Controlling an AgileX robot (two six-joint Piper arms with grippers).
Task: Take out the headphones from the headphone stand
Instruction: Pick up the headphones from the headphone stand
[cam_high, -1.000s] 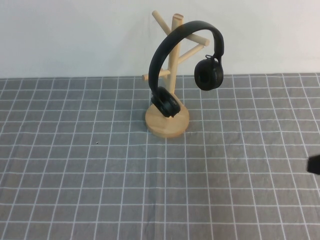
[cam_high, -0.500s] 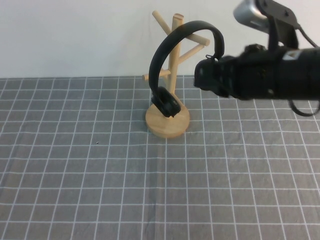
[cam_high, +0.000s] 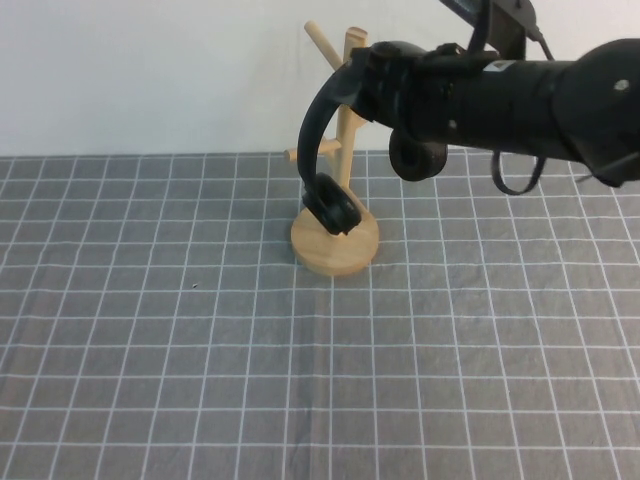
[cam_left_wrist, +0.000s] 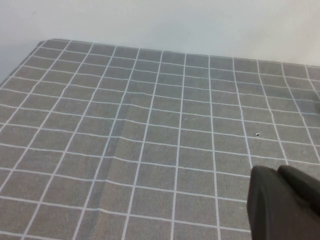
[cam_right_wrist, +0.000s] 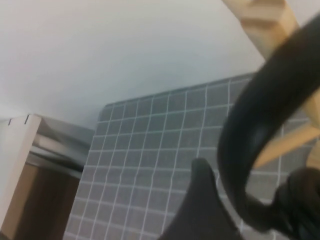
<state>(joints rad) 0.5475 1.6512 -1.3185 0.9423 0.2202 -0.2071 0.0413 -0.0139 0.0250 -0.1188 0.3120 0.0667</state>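
From the raised high view we look down at the gridded cloth (cam_high: 200, 330). Our left wrist view skims bare cloth low and close. Our right wrist view sits tight against the headphones (cam_right_wrist: 260, 130), shared with the high view.

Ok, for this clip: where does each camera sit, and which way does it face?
High view: raised on the robot's side, looking down at the headphone stand; right arm and right tool at the headphones.
Left wrist view: low over the grid cloth; left tool at the edge.
Right wrist view: close on the headband and peg; shares both with high view.
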